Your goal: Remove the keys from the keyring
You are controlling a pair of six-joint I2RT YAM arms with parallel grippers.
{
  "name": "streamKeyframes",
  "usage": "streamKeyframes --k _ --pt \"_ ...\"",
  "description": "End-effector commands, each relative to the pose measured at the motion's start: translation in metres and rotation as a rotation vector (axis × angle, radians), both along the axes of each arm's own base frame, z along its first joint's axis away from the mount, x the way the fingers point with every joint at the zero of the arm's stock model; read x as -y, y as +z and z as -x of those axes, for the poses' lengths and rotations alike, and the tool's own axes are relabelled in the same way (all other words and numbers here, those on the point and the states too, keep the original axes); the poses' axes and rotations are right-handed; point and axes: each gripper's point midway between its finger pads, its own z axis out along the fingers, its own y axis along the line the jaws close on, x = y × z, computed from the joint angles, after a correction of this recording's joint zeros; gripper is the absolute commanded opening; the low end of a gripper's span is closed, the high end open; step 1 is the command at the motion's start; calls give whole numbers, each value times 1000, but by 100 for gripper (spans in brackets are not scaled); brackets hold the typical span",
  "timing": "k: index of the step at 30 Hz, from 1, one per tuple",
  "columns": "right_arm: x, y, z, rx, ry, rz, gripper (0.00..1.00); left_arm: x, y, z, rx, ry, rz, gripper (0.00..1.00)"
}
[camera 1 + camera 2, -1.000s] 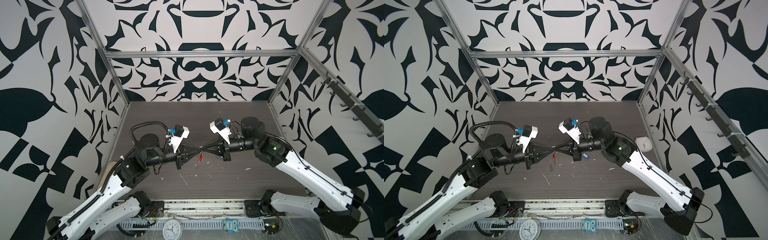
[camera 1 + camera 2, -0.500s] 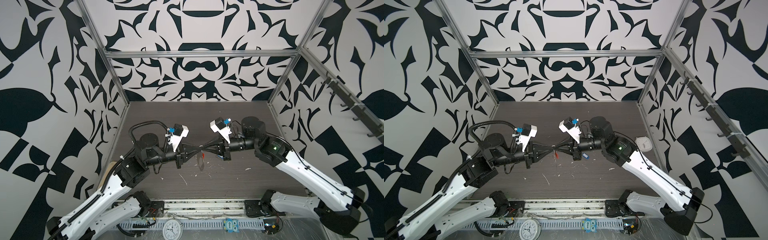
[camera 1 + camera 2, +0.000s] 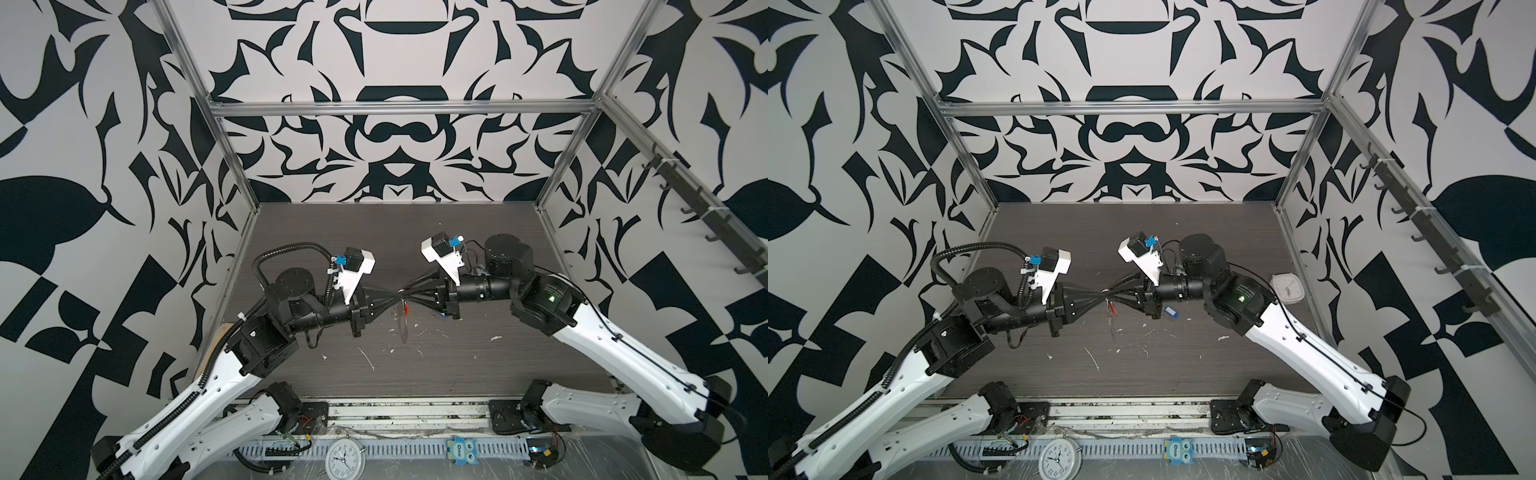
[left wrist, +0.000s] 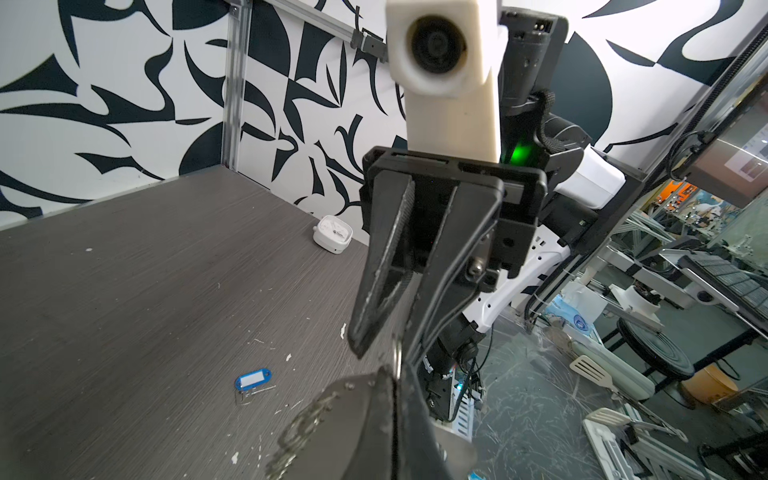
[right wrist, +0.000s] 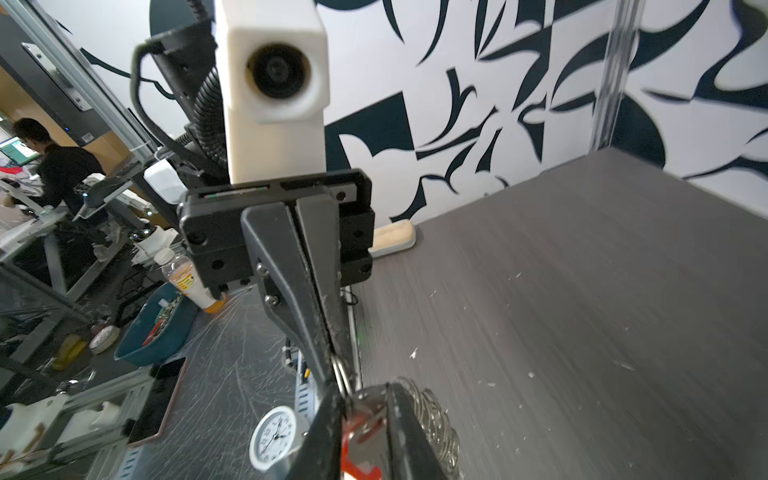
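My two grippers meet tip to tip above the middle of the table. The left gripper (image 3: pixel 397 296) (image 4: pixel 397 374) is shut on a thin ring of the keyring (image 5: pixel 341 374). The silvery chain of rings (image 5: pixel 432 415) hangs below the tips in both top views (image 3: pixel 402 326) (image 3: pixel 1112 323). The right gripper (image 3: pixel 409 296) (image 5: pixel 361 399) has its jaws parted, with the red key (image 5: pixel 359 424) (image 3: pixel 1111 308) in the gap between them. The blue key (image 4: pixel 252 380) (image 3: pixel 1170 312) lies flat on the table under the right gripper, apart from the rings.
A white square clock (image 3: pixel 1287 288) (image 4: pixel 332 234) sits by the right wall. A round clock (image 3: pixel 344 459) stands on the front rail. White flecks (image 3: pixel 368 359) dot the dark table (image 3: pixel 457 232). A beige block (image 5: pixel 395 237) lies at the left wall.
The right gripper's jaws have parted from shut. The red key and chain have swung a little under the tips. Both arms have stayed about where they were.
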Motion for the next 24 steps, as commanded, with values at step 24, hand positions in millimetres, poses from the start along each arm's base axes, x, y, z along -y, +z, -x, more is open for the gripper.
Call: streamKeyframes --k 24 --pt "-3 -6 11 141 -148 -65 44 -13 23 1 98 54 119 0"
